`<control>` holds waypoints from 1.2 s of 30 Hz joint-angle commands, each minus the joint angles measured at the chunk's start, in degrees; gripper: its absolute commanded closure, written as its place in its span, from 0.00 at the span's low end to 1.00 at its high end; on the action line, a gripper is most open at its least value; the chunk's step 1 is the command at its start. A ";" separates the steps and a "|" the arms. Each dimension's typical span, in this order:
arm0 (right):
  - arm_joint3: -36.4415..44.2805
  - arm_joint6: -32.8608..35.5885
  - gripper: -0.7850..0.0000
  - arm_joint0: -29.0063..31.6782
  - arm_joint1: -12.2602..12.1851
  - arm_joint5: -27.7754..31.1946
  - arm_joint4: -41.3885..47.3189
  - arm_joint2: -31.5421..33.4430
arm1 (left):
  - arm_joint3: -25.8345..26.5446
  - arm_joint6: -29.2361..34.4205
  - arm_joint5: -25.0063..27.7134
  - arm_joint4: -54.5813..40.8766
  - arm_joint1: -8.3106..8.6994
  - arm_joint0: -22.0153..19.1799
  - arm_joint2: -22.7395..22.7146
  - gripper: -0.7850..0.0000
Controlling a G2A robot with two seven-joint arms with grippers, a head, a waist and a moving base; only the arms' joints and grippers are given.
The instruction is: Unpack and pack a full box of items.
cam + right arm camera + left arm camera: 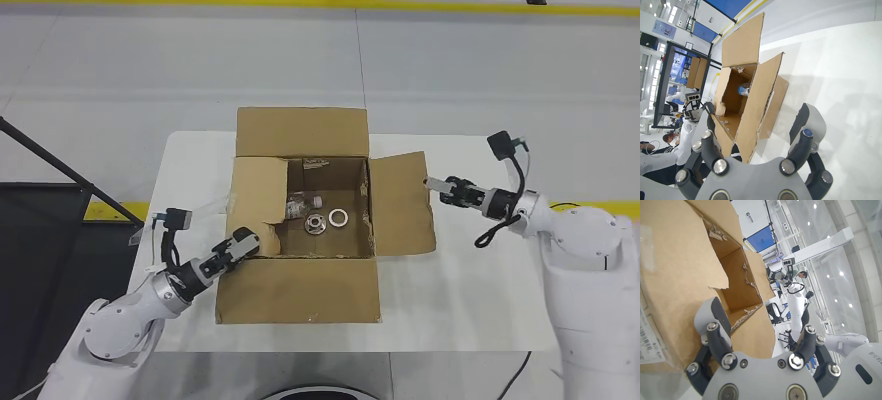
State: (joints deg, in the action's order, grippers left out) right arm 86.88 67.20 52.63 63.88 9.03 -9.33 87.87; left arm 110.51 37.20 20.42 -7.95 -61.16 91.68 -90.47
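One box, one bottle, two rings

Cardboard box open mid-table, three flaps spread, left flap folded in, back flap past far edge. Inside: white ring, dark round part, small pale item. Left gripper at torn left flap. Right gripper at right flap's outer rim.

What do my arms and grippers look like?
The left arm and right arm have glossy white shells. The left gripper and right gripper each have a grey screwed plate, black linkages and white-backed, black-padded fingers. A black cable loops by the right wrist.
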 commanded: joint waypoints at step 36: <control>-1.41 -5.51 0.00 -15.56 3.58 9.34 1.71 -30.70 | -1.06 -1.48 -1.59 -2.30 0.02 -1.26 0.27 0.00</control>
State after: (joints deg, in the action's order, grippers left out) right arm 85.65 61.88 37.26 67.40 18.40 -7.39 57.51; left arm 109.39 35.78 18.58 -9.92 -61.14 90.40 -90.07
